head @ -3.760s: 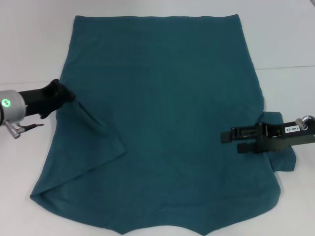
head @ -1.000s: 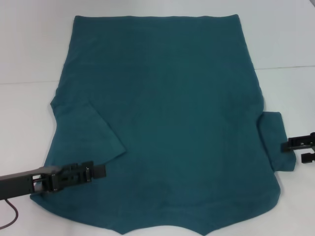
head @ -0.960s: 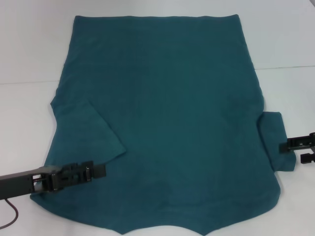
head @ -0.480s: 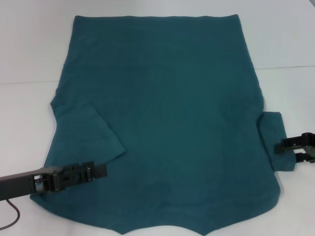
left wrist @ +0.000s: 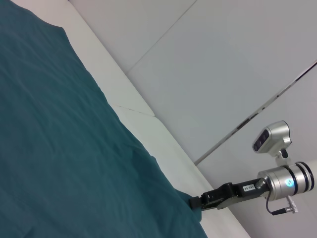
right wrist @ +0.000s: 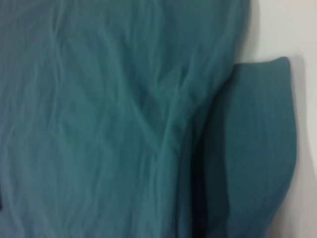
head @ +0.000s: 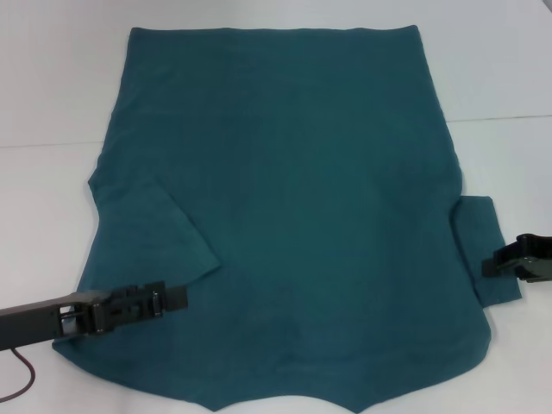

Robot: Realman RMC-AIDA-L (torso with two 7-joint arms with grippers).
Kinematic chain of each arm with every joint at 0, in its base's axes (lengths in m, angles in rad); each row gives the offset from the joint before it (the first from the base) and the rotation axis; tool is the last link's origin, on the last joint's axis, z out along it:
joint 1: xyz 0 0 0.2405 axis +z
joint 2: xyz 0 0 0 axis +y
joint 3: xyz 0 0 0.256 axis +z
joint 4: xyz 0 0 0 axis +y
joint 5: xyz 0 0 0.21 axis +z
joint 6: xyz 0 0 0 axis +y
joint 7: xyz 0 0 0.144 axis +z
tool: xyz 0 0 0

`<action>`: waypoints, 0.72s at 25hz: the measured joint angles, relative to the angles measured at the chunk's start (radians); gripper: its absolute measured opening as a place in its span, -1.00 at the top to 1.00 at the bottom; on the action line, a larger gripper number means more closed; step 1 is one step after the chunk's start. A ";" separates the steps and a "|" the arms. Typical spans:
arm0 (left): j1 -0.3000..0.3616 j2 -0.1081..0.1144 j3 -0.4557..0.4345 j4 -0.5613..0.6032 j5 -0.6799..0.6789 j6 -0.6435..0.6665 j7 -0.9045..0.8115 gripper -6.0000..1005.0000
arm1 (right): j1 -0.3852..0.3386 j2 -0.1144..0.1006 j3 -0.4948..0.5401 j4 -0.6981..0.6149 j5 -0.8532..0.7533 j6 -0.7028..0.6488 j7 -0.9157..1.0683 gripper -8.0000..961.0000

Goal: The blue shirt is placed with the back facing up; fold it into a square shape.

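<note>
A plain white table [head: 52,86] is filling the whole scene, and the blue shirt [head: 293,207] is lying flat on it, back side up, with the hem at the far edge and the neck toward me. The left sleeve [head: 147,237] is already lying folded in over the body. The right sleeve [head: 485,250] is sticking out onto the table, so I am judging that this sleeve is the step in hand.

My left gripper [head: 168,299] is hovering low over the near left part of the shirt, just beside the folded sleeve. I am seeing no cloth between its fingers, but I cannot tell for sure how far open they are. My right gripper [head: 496,261] is reaching in from the right, with its tip at the outer edge of the right sleeve. It is closing, but I cannot tell if it is gripping the cloth.

To do this well, I am planning to pinch only the sleeve's outer edge, lift a little, and carry it inward over the body, so that the side becomes a straight line. I am thinking that a too deep grasp could drag the body layer and wrinkle it.
</note>
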 joint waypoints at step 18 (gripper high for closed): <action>0.000 0.000 -0.001 0.000 0.000 0.003 -0.010 -0.56 | -0.014 -0.042 0.006 -0.092 -0.005 -0.153 0.040 0.94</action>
